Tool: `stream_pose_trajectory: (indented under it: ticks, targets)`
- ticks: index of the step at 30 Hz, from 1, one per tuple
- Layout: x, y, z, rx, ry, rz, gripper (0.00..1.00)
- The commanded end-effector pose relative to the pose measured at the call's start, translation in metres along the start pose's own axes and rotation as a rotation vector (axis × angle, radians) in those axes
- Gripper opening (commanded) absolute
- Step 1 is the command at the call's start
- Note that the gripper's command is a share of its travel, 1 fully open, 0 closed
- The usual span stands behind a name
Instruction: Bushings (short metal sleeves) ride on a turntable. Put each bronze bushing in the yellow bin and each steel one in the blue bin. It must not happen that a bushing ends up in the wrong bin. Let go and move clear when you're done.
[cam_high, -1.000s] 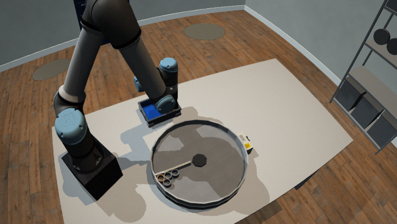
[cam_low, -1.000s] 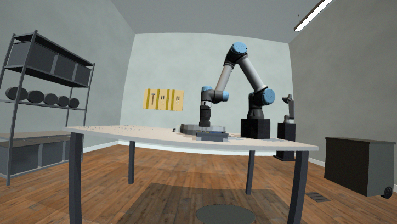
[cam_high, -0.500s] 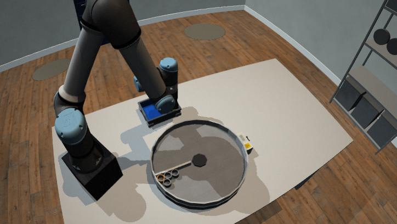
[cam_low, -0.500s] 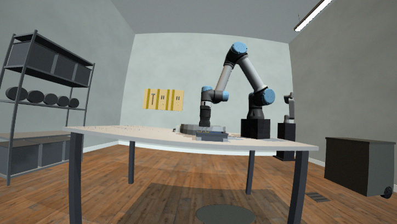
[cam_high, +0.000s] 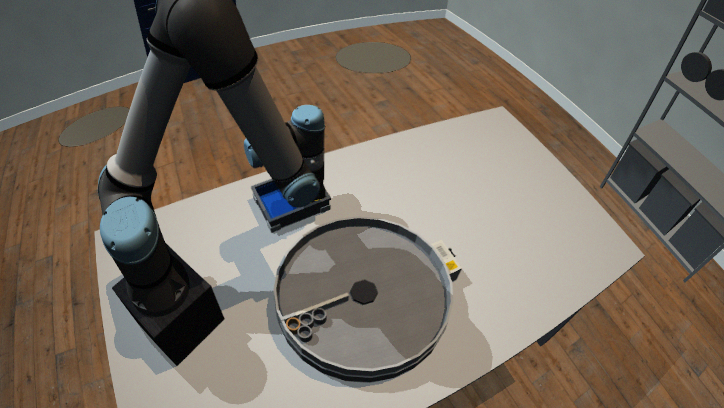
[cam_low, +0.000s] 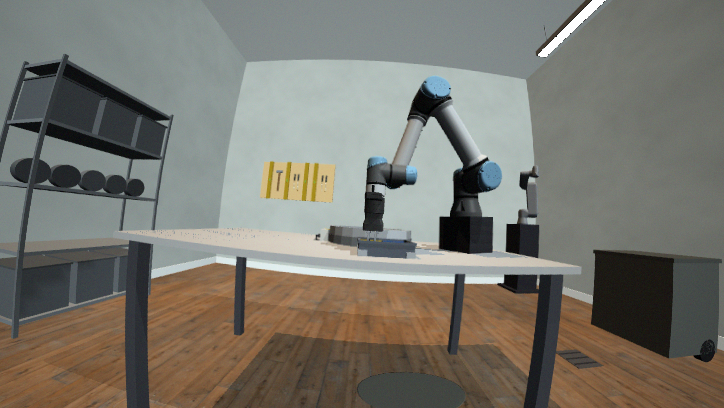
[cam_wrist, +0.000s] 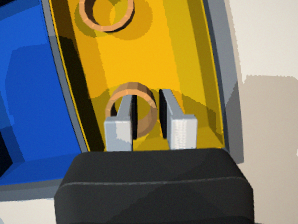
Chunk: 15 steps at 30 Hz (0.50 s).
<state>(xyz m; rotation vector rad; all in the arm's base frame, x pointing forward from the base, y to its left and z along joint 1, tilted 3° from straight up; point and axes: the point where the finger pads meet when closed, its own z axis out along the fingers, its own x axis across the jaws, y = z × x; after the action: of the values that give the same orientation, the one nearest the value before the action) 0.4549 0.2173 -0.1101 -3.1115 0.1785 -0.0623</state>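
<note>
My gripper (cam_wrist: 148, 104) (cam_low: 373, 236) is partly open, low in the yellow bin (cam_wrist: 190, 45). A bronze bushing (cam_wrist: 131, 89) lies at the fingertips: the left finger overlaps its opening and its right wall shows between the fingers, not clamped. Another bronze bushing (cam_wrist: 107, 28) lies farther up in the same bin. The blue bin (cam_wrist: 40, 90) (cam_high: 275, 201) adjoins it on the left. On the turntable (cam_high: 405, 349), one bronze bushing (cam_high: 287, 324) and three steel bushings cluster beside the pale bar. The arm hides the fingers and most of the yellow bin in the top view.
The pale bar (cam_high: 324, 304) runs from the turntable's raised rim towards its dark hub (cam_high: 363, 291). A small white box (cam_high: 444, 258) stands against the rim. The bin walls (cam_wrist: 233, 125) stand close around the gripper. The robot's black base (cam_high: 189, 324) is left of the turntable.
</note>
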Motion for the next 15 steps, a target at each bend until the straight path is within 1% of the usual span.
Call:
stream_pose_trajectory:
  ticks: [1,12,15]
  targets:
    - [0.0005,-0.0002,-0.0005,0.0,0.001,0.0,0.42]
    - [0.0005,-0.0002,-0.0005,0.0,0.001,0.0,0.42]
    - [0.0009,0.0003,-0.0033,0.0,0.001,0.0,0.42]
